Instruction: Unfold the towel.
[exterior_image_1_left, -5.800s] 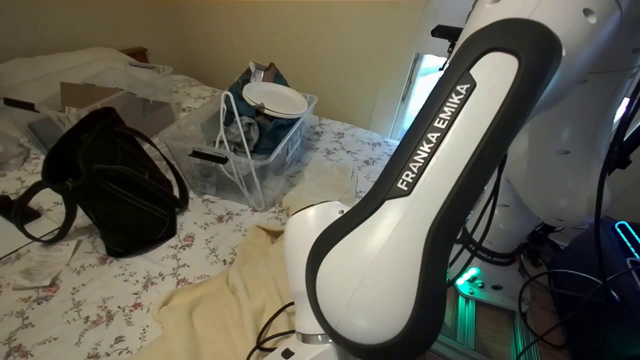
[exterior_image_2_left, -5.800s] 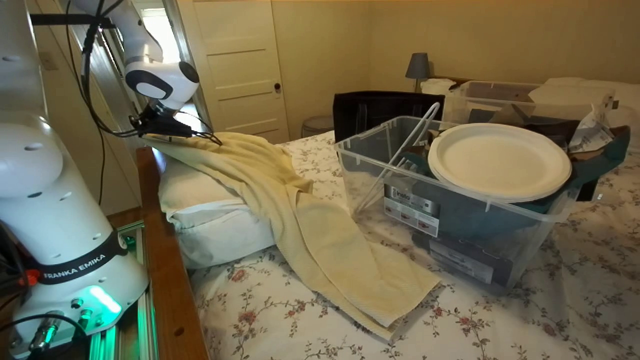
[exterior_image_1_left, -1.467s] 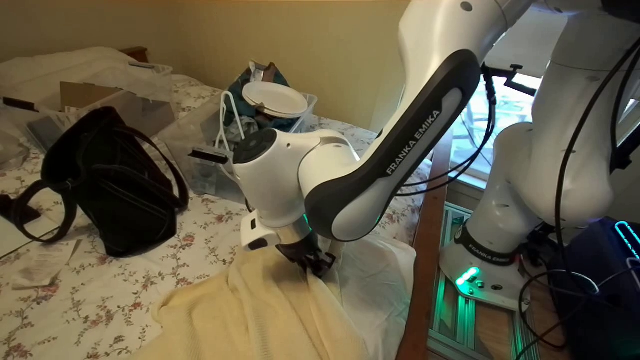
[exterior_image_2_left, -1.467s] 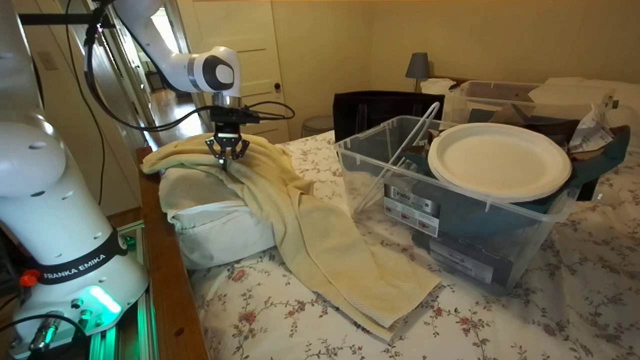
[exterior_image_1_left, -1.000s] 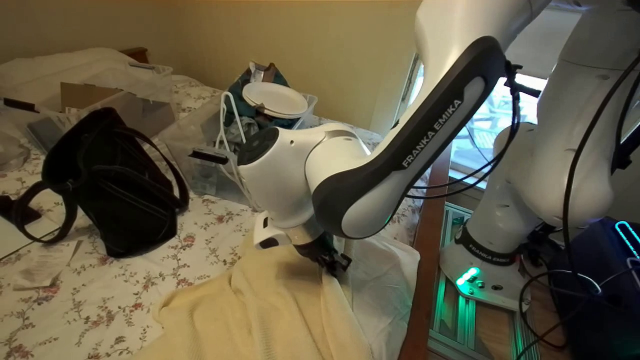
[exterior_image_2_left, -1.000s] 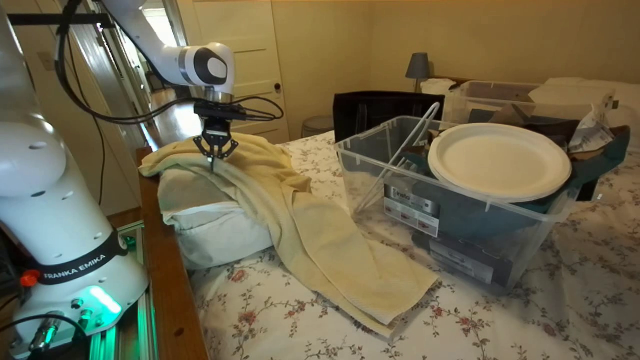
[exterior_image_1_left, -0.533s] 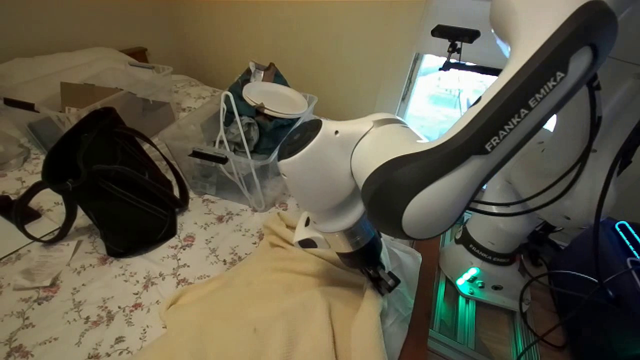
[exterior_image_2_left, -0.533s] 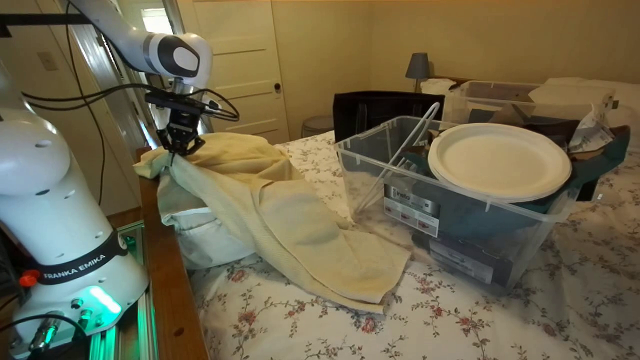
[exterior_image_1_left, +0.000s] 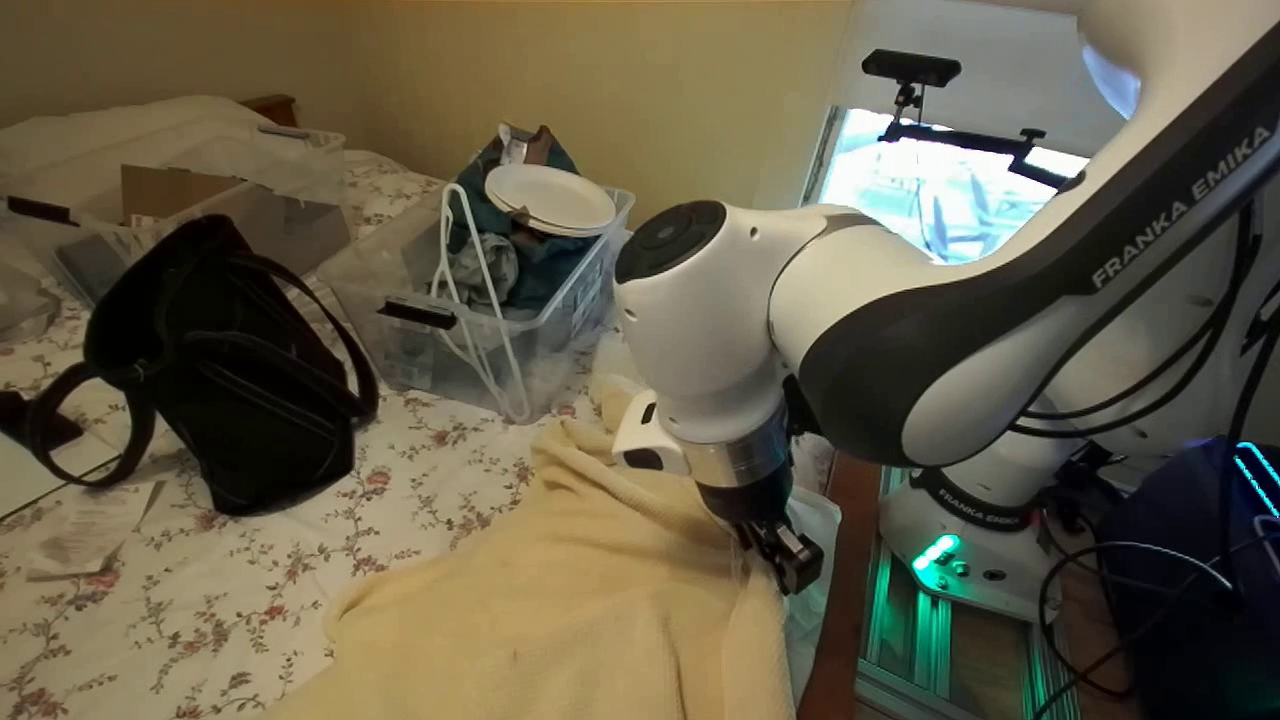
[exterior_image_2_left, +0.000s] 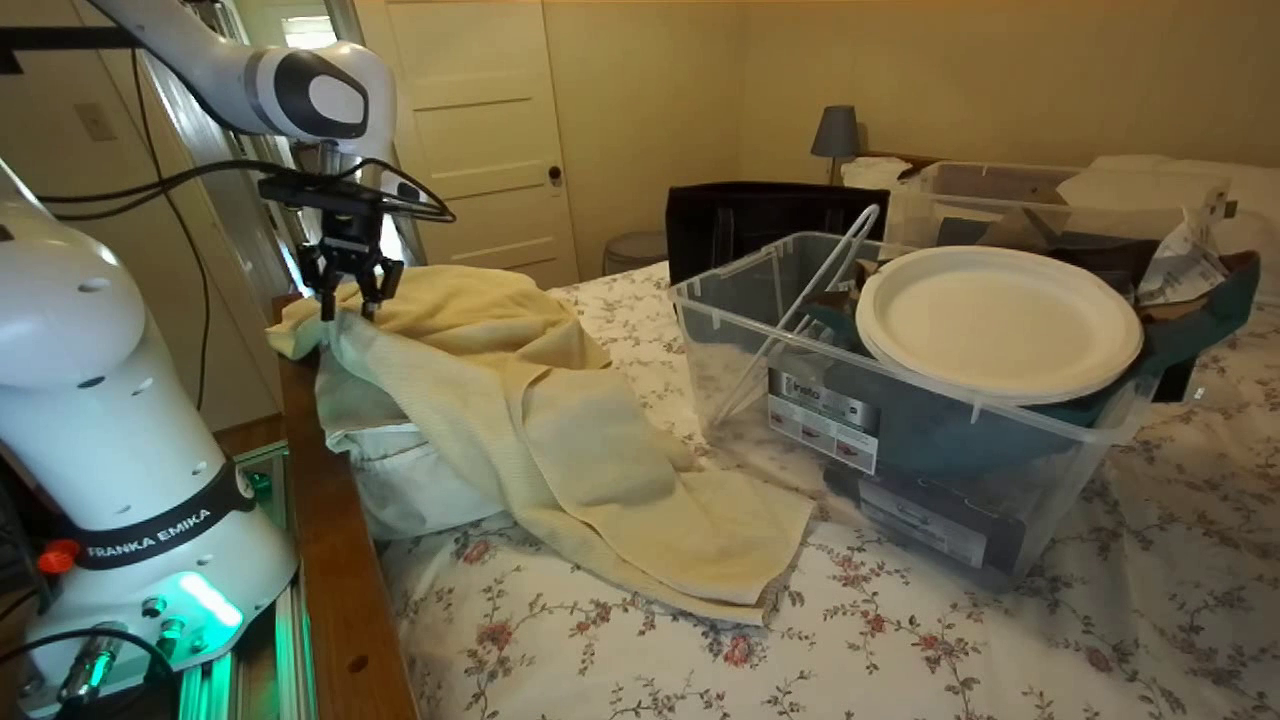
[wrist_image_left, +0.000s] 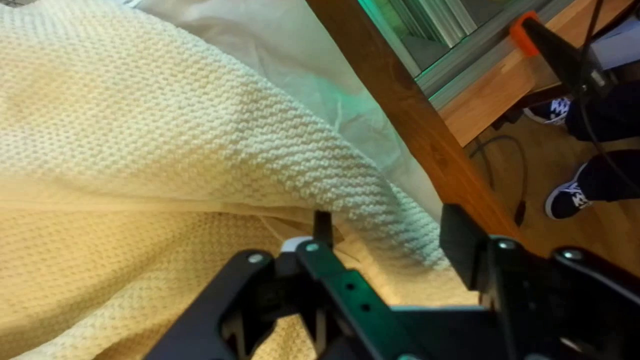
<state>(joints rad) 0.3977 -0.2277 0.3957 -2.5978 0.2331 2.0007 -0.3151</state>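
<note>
Well, the pale-yellow towel is lying in long rumpled folds, one end draping over some white bedding and the other spreading onto the floral bedspread, near a clear bin. Its layers are overlapping at that flatter end, and in the wrist view its knobbly weave is showing plainly. Over a raised fold by the white bedding, the hand is pointing down; its fingers are standing wide apart with cloth showing between them, though I cannot tell whether the tips are touching it. From there the white arm is reaching back across a wooden rail toward its base, where a green light is glowing. Out past the towel, the bin is holding white plates, which are tilting across its top, and a white hanger is leaning out of it. Near the bin, in an exterior view, a black bag is slumping on the bedspread, with papers lying close by. Farther back, a grey lamp is standing by the wall. Beyond the rail, in the wrist view, somebody's dark sneakers are resting on the wood floor.
</note>
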